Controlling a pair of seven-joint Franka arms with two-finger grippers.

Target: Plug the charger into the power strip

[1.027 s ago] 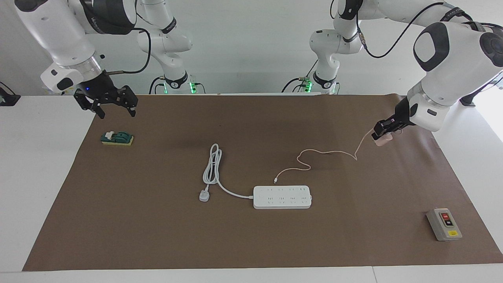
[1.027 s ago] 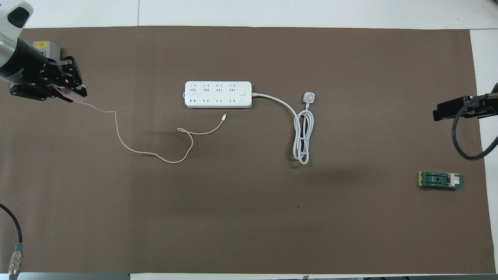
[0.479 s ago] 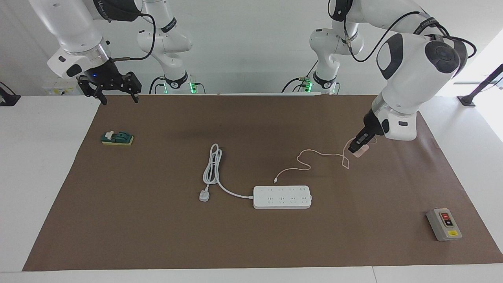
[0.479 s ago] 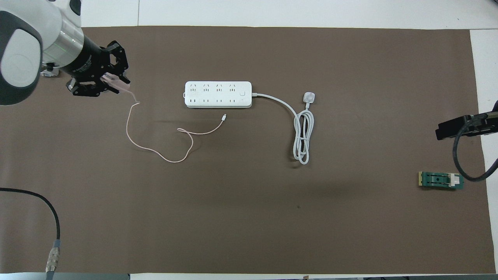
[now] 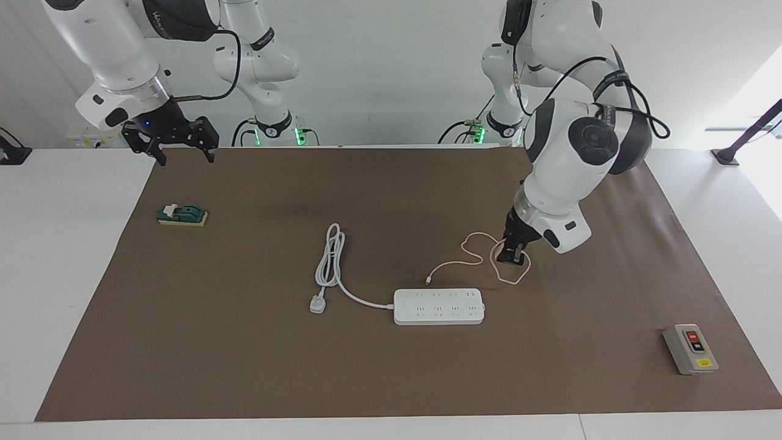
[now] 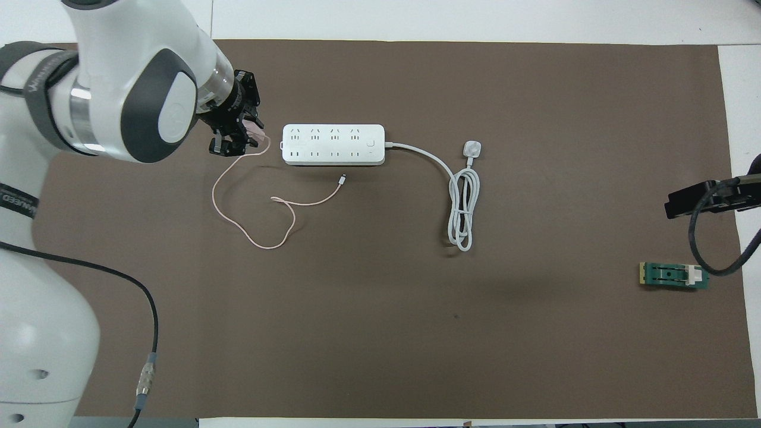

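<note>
The step in hand looks like the carry: the left tool (image 5: 512,253) is clamped on the small pale pink cube-shaped charger (image 6: 254,134), holding it well above the brown mat that covers the worktop (image 5: 391,379), just off the end of the long flat white power strip (image 5: 438,306) that points toward the left arm's side. The charger's thin pink cable (image 6: 250,229) trails from the grip in loose loops on the mat, nearer to the robots than the strip, and its small connector (image 6: 342,177) lies just beside the strip's long edge. The strip itself lies flat mid-mat, its outlets facing up, with its thick white cord (image 6: 461,202) coiled toward the right arm's end and ending in a white three-pin plug (image 6: 472,148). As I judge it, the next move calls for bringing the charger over an outlet, turning its prongs downward in line with the slots, and pressing straight down without shoving the strip; which way the prongs face now I cannot tell. The right tool (image 5: 178,146) waits with fingers apart, raised above the mat's edge at its own end. No container is present, so nothing is held in one.
</note>
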